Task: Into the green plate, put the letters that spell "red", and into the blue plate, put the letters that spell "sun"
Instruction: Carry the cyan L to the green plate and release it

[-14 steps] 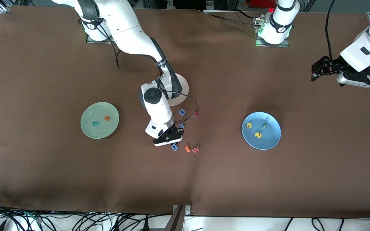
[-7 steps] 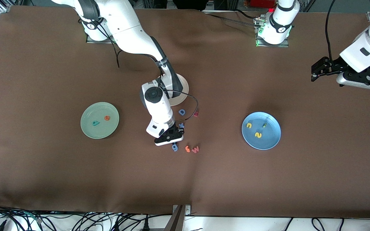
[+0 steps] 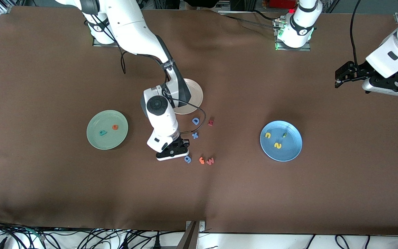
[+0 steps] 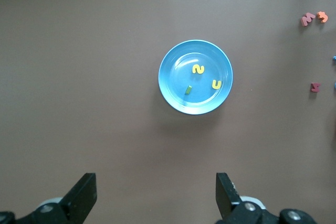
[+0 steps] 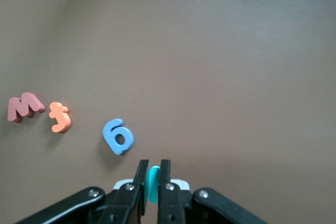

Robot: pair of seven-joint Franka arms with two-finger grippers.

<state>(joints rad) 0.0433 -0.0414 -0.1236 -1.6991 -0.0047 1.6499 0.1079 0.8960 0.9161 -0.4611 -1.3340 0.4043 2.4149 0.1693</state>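
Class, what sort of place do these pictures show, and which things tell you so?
Probably a robotics lab: two white arms bolted to a table under brown cloth, tangled cables along its edge, and foam letters being sorted into a green plate and a blue plate.

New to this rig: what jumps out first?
The right gripper, over the table's middle beside a blue 6, is shut on a teal letter. The green plate holds two letters, the blue plate three. The left gripper waits open above the blue plate's end.
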